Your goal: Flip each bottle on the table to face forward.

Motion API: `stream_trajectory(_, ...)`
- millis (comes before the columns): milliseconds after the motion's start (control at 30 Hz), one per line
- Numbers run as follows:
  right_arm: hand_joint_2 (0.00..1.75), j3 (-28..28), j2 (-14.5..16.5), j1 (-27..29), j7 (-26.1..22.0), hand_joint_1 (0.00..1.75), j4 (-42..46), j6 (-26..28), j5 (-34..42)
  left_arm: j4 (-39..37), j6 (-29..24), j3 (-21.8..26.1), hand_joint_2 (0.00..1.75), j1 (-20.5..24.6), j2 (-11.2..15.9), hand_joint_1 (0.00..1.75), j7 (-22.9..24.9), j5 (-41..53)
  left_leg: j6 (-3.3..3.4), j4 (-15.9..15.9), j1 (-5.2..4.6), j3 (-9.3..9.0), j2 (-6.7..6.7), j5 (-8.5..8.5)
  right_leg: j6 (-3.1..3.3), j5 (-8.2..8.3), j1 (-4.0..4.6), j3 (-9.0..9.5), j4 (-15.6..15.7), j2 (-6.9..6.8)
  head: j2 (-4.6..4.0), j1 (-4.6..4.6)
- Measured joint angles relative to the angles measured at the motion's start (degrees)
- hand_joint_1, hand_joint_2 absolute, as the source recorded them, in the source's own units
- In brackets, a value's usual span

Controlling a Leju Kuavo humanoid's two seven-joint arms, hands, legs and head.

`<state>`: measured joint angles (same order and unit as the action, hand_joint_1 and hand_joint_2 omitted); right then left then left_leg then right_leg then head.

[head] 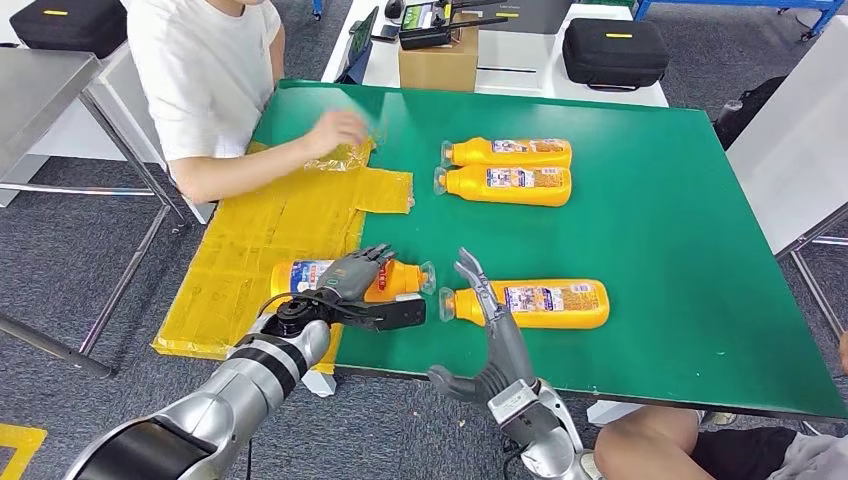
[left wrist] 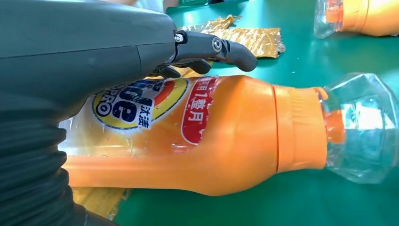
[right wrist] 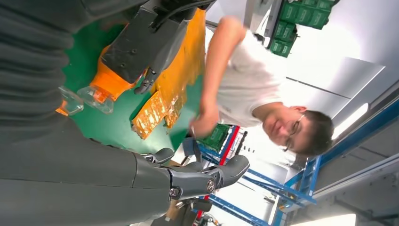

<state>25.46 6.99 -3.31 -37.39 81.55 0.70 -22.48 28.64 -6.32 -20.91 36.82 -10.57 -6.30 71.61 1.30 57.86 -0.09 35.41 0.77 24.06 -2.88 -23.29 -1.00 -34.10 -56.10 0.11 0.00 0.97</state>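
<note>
Lower left of the head view, left hand point(head: 352, 280) rests on the orange plastic detergent bottle point(head: 400, 279) lying on its side. Right hand point(head: 492, 330) hovers open. I'd roll it gently, keeping the label up.

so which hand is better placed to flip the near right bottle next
The right hand. It stands open with fingers raised at the cap end of that bottle, holding nothing. The left hand already rests on the other near bottle, so it looks occupied.
</note>
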Motion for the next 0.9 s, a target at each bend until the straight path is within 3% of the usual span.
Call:
stream_trajectory(200, 1.75, -0.4, 0.0, 0.1, -0.8, 0.0, -0.7, 0.7, 0.2, 5.0, 2.1, 3.4, 1.75, -2.8, -1.0, 0.0, -12.3, -16.5, 0.0, 0.0, 0.0, 0.01, -0.03, 0.01, 0.0, 0.0, 0.0, 0.0, 0.0, 0.0, -0.01, -0.01)
stream_trajectory(400, 1.75, -0.9, -0.2, 1.7, -2.2, 0.0, -1.0, 3.4, -0.1, 23.2, 1.9, 5.2, 1.75, -12.6, -1.5, 0.0, -20.5, -39.0, -0.02, 0.0, -0.01, 0.04, -0.1, 0.04, 0.0, -0.02, 0.0, -0.06, 0.0, 0.03, 0.0, 0.01)
stream_trajectory(500, 1.75, -1.0, -0.5, 2.9, -2.5, 0.0, 0.1, 8.2, -1.3, 34.3, 0.3, 5.9, 1.75, -18.3, -2.0, 0.0, -22.9, -52.5, -0.01, 0.0, 0.0, 0.06, -0.11, 0.06, 0.0, -0.03, 0.0, -0.09, 0.0, 0.03, 0.0, 0.0)
stream_trajectory(600, 1.75, -1.1, -1.3, 3.7, -0.9, 0.0, 1.6, 17.2, -7.7, 44.4, -4.5, 6.6, 1.75, -23.3, -2.8, 0.0, -26.3, -64.7, 0.0, 0.0, 0.0, 0.07, -0.14, 0.07, 0.01, -0.03, 0.0, -0.11, 0.0, 0.03, 0.0, 0.01)
stream_trajectory(733, 1.75, -2.9, -4.0, 3.8, 2.9, 0.0, 1.9, 22.6, -14.0, 56.1, -12.7, 7.6, 1.75, -28.3, -3.3, 0.0, -32.1, -70.2, 0.02, 0.0, -0.01, 0.07, -0.02, 0.05, 0.0, -0.03, 0.0, -0.08, 0.0, -0.01, 0.0, 0.01)
stream_trajectory(900, 1.75, -4.9, -6.0, 3.7, 3.4, 0.0, 1.9, 22.6, -13.8, 63.8, -13.7, 8.0, 1.75, -31.5, -3.4, 0.0, -32.7, -71.5, 0.05, 0.0, -0.01, 0.06, 0.09, 0.02, -0.01, -0.02, -0.01, -0.03, 0.0, -0.04, -0.01, 0.0)
